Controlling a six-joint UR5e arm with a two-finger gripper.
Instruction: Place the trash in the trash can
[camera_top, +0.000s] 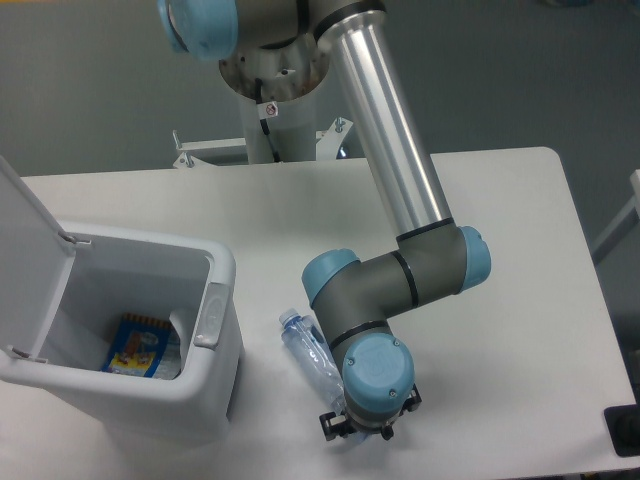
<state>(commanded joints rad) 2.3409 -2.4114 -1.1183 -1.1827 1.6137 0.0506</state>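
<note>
While the gripper (352, 428) sits low at the near table edge over the near end of the bottle (311, 356), its fingers are mostly hidden under the blue wrist cap, so cannot tell if they are spread or closed on anything. Bottle lies flat on the table (500, 250), cap end pointing up-left toward the bin, lower end running under the wrist. It is just beside the trash can (200, 400), not in it.

Trash can is on the left, lid (22, 240) flipped up and open, grey latch (209, 315) on the right rim facing the bottle. Inside on the bottom there is a colourful blue-yellow packet (142, 345) and a pale sheet next to it; cannot say if that is the crumpled wrapper. No wrapper seen on the table.

Progress judgement: bottle not yet binned, looks like the grasp step. Left: secure the bottle, lift, carry left over the open rim, drop. Wrapper status unclear.

Farther back, arm link and base column (275, 110) at the far table edge.
</note>
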